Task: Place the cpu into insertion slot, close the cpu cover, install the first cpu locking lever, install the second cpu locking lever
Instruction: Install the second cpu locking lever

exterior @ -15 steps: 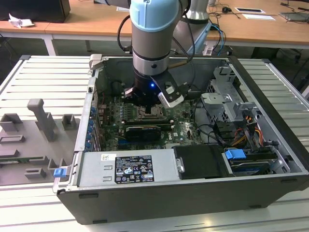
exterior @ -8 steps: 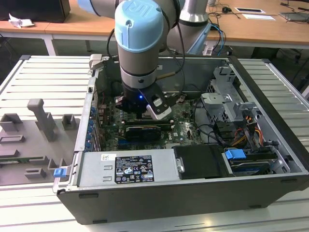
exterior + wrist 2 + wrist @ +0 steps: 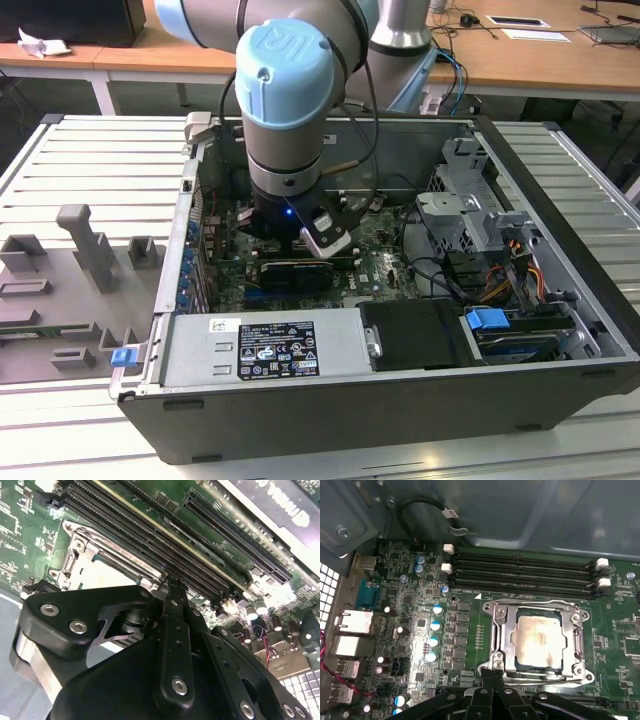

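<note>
The open computer case (image 3: pixel 400 330) lies on its side on the slatted table (image 3: pixel 90 170), which turns the green motherboard (image 3: pixel 410 625) face-up so the arm (image 3: pixel 285 110) can come straight down into it; in the exterior view the arm stands over the board near the case's middle and hides the socket beneath it.

In the first wrist view the socket is plain. The insertion slot (image 3: pixel 495 630) sits just beside the long memory slots (image 3: pixel 520 572), and the cpu (image 3: pixel 540 640) already lies flat inside it, pale face up. The cpu cover (image 3: pixel 538 606) appears folded down around the chip, its square cut-out framing the metal face, so I judge the seating and closing done. Whether either locking lever is latched I cannot tell.

The hand (image 3: pixel 492 672) hangs at the socket's near edge, its fingertips drawn close together with nothing visible between them, seemingly at or just above the frame there.

The second wrist view adds the side angle: the dark fingers (image 3: pixel 172 630) reach down beside the memory slots, over the socket's rim.
</note>
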You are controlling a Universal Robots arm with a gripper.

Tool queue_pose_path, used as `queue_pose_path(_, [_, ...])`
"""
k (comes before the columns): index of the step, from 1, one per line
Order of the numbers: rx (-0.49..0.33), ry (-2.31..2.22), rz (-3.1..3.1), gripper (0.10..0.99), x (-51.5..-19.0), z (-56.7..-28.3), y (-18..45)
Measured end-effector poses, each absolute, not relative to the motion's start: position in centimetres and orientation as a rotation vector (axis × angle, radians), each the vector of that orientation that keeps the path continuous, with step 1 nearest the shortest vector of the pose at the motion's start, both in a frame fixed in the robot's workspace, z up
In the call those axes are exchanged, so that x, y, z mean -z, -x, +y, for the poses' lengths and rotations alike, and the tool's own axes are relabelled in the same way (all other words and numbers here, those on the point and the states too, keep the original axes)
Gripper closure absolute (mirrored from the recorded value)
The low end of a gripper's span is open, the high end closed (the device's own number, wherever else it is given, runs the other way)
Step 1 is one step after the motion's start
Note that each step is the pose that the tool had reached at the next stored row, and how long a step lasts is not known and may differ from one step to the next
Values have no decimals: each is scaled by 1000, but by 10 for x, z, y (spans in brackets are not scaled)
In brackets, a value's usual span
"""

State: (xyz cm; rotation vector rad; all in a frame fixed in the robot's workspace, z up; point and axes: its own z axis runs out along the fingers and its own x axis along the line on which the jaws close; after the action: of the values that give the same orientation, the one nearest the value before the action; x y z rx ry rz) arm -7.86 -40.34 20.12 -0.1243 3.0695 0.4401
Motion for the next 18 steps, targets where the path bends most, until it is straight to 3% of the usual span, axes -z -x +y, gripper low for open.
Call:
queue_pose_path(13, [-494, 125, 3060, 980, -194, -403, 83])
queue_pose_path(18, [-495, 125, 3059, 980, -208, -403, 83])
